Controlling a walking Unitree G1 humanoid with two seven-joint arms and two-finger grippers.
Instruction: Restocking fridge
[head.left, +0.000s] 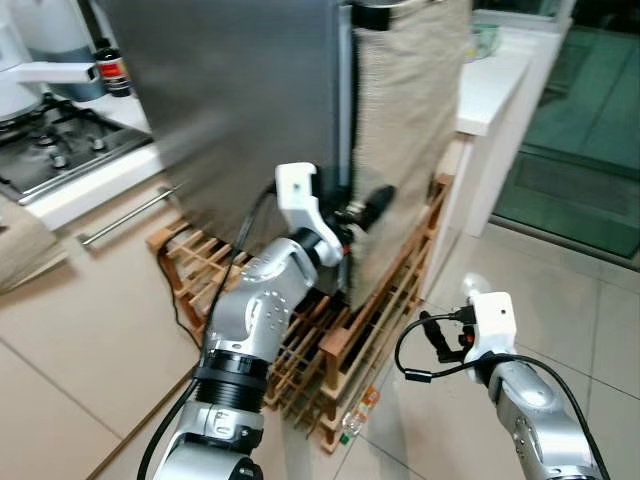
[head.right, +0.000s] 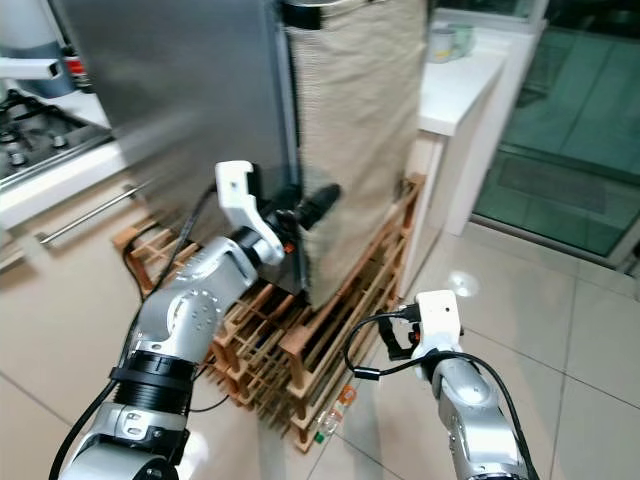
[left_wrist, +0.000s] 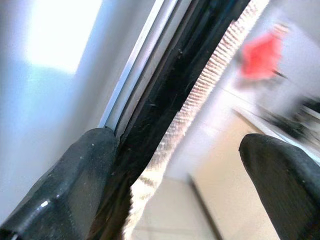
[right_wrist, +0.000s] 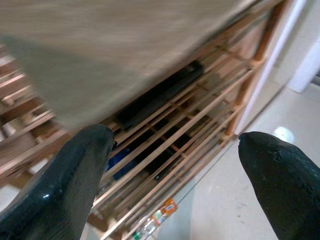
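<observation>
- Nearest, low and to the right of the fridge (head.left: 240, 100): right gripper (right_wrist: 175, 165) hanging over the tiled floor (head.left: 560, 290), fingers (right_wrist: 65, 185) spread wide with nothing between them, pointed toward the wooden rack (head.left: 340, 350).
- Black cable (head.left: 420, 365) looping beside the right wrist.
- On the floor by the rack's near corner, below the fridge: a small bottle (head.left: 355, 415) with an orange label, lying on its side.
- Under and in front of the fridge: wooden rack of thin slats, with dark shapes lying inside; too blurred to tell what.
- At the fridge's front edge: left gripper (head.left: 368, 208) raised on a bent silver arm, fingers apart; one finger (left_wrist: 70, 185) against the dark strip between the steel side wall's edge and the door, the other clear of it, nothing held.
- Beige woven cloth (head.left: 400, 130) hanging down the fridge door's front, just right of the door edge, its lower end reaching the rack.
- Fridge's side wall a plain grey steel panel; door shut as far as can be seen.
- Left of the fridge: pale counter with a gas hob (head.left: 50, 150), a long drawer handle (head.left: 130, 215) below, a dark bottle (head.left: 112, 68) with a red label at the back.
- Right of and beyond the fridge: white counter (head.left: 495, 85) carrying a blurred cup; past it, a dark glass door (head.left: 580, 130).
</observation>
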